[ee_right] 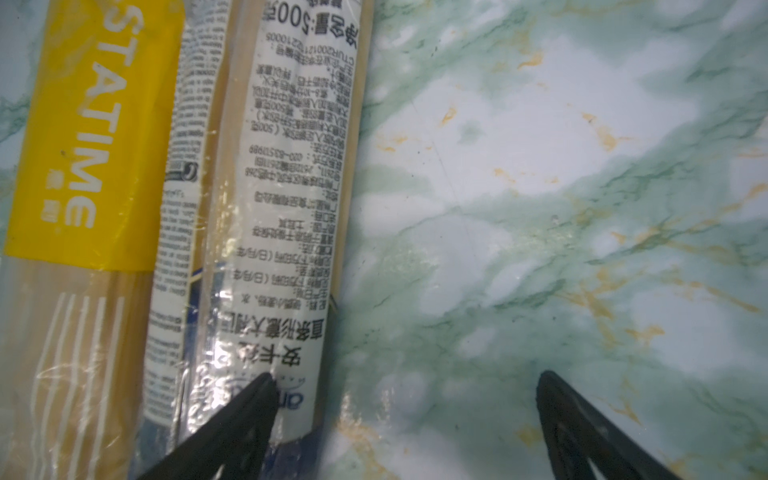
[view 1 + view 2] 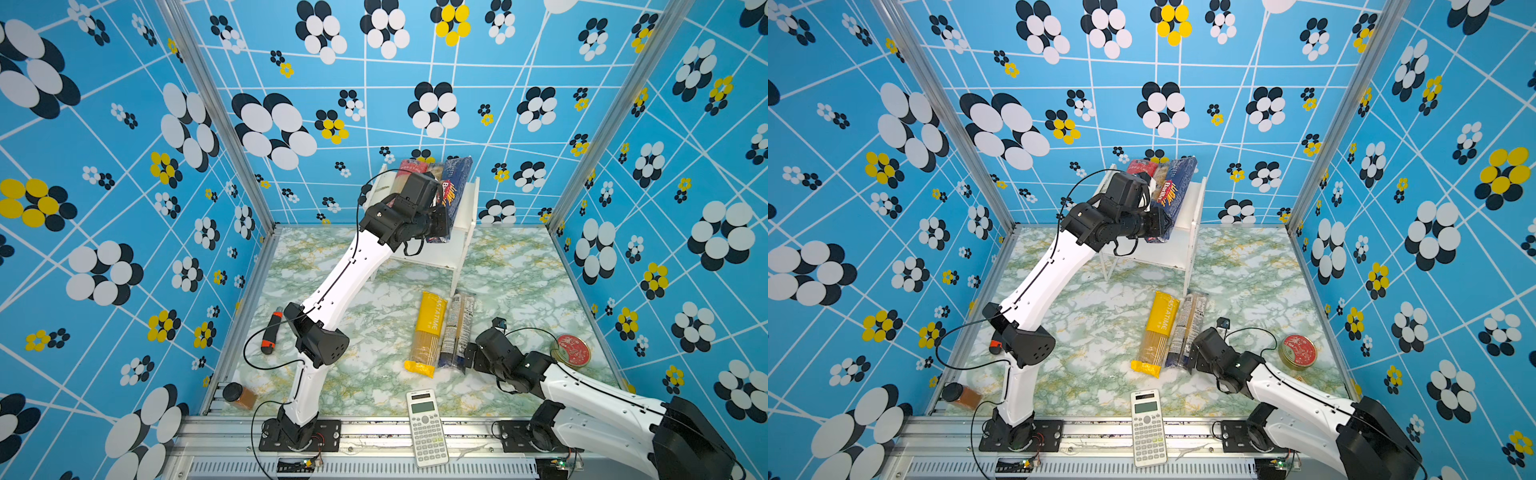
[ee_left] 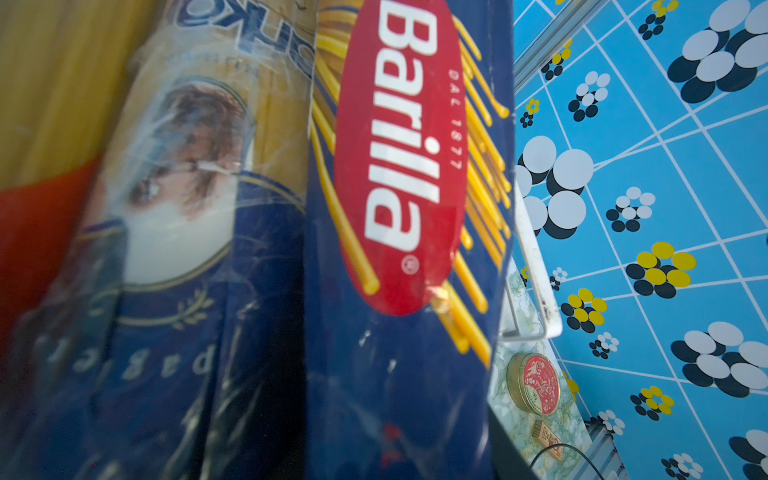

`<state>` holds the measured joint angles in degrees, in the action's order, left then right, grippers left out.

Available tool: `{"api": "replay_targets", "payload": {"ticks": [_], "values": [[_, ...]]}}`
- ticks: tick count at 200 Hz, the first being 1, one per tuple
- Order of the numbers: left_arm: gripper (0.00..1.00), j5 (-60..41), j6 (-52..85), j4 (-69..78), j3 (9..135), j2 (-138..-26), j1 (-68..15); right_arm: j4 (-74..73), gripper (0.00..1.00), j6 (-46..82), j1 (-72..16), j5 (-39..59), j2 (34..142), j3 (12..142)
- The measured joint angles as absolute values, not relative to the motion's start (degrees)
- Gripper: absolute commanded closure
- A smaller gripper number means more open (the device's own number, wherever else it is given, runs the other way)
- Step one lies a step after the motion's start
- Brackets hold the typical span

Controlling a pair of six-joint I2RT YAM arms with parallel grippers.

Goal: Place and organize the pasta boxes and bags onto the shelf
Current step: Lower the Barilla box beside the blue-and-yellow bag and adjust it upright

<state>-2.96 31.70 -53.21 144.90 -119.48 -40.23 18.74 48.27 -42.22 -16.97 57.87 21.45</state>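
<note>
Left jaws around Barilla box

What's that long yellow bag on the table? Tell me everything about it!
The yellow bag is a long, thin plastic pack of spaghetti. One half is yellow with white letters reading PASTATIME. The rest is clear, showing pale noodles, and finishes in a yellow end. It lies flat on the marbled table, its side touching a clear bag. Nothing holds it.
</note>
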Motion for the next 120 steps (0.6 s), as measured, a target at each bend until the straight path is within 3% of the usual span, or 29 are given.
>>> {"api": "replay_targets", "payload": {"ticks": [120], "values": [[0.73, -2.1, 31.9, -50.7, 142.8, -118.7, -41.3, 18.6, 0.01, 48.4, -42.2, -17.0, 57.5, 20.9]]}}
